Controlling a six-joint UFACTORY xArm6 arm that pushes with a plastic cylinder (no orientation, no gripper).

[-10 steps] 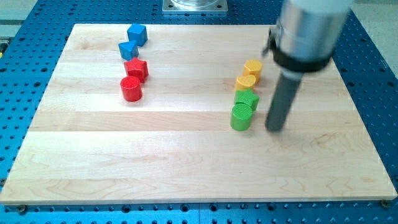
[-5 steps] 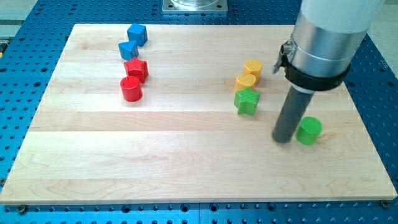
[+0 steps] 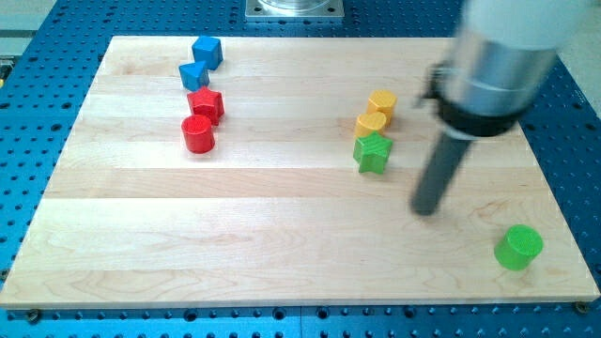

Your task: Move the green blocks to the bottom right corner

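- Standing on the board between the two green blocks, my tip (image 3: 425, 208) touches neither; there is no pincer on this rod, so nothing is open, shut or held.
- The green cylinder (image 3: 518, 248) sits near the near right corner, close to the board (image 3: 282, 253) edge; one more hard push could send it off the wood onto the blue perforated table (image 3: 573, 141).
- The green star block (image 3: 373, 153) is well to the left of my tip, touching or almost touching the near yellow block (image 3: 370, 125), with a second yellow block (image 3: 382, 102) just beyond that.
- Judged risk: getting behind the star from its far left side means passing close to the yellows, and a careless sweep would drag one along toward the corner.
- A glancing contact on the star's points could spin it aside off the line.
- Driving the star straight at the cylinder could knock the cylinder over the edge.
- The red and blue blocks at the far left lie well apart from any likely path.
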